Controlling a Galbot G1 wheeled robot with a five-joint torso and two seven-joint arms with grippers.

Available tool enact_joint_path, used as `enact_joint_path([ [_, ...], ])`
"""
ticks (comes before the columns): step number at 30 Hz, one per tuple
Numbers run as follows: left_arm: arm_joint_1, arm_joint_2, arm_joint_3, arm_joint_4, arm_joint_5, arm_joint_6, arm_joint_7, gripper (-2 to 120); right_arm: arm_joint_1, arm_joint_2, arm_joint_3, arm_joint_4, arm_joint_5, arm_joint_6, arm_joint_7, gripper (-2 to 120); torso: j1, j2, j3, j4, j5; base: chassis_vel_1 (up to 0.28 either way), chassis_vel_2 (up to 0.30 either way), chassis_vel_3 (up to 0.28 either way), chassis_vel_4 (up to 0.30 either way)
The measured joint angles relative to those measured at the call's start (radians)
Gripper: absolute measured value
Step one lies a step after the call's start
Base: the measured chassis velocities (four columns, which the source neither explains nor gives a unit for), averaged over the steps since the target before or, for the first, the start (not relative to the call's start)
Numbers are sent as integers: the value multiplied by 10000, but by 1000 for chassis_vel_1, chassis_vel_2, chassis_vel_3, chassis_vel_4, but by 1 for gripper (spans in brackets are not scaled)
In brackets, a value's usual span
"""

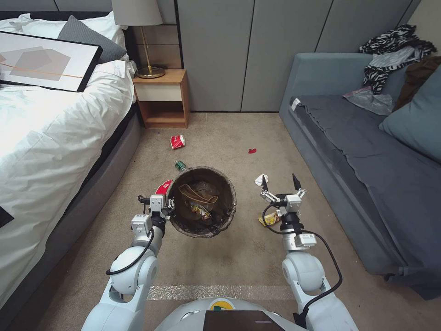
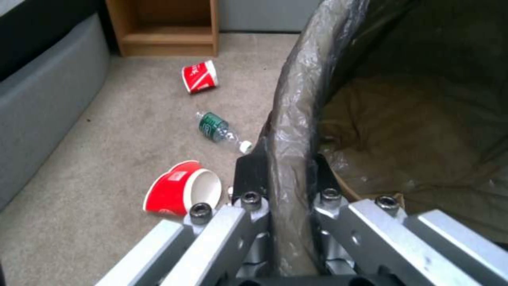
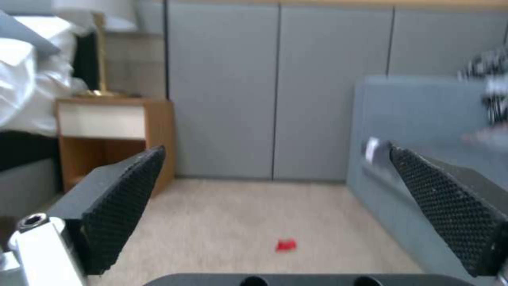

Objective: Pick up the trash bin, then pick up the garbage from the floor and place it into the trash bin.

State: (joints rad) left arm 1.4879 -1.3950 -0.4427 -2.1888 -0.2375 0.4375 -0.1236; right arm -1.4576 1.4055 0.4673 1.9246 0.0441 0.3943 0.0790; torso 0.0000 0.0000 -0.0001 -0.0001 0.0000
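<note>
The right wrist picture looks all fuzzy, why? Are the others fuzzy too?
Right wrist view: the wall, sofa and red scrap are soft and smeared. Left wrist view: the trash bin liner is sharp up close, the floor cups softer. Head view: clear, though straight edges bend toward the corners.

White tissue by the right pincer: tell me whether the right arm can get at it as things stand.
Probably yes. The right pincer is open and empty, with the white tissue on bare carpet beside its fingertip. Nothing lies between them; the trash bin, held by the left pincer, is off to the side.
</note>
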Motion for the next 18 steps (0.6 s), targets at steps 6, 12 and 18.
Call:
enact_joint_path([
  [6,11,29,-57,-19,-8,0,-1,3,517,-244,-285,25,550,-1518,704,100,0,0,0,2,1,0,0,0,0],
  [12,60,93,-134,-59,-13,0,8,3,1873,-531,-661,-176,2303,-5479,1963,100,0,0,1,0,-1,0,0,0,0],
  [18,70,100,-115,-50,-11,-1,7,3,3188,-618,-909,-1174,3547,-7505,2644,100,1,0,1,3,1,0,0,0,0],
])
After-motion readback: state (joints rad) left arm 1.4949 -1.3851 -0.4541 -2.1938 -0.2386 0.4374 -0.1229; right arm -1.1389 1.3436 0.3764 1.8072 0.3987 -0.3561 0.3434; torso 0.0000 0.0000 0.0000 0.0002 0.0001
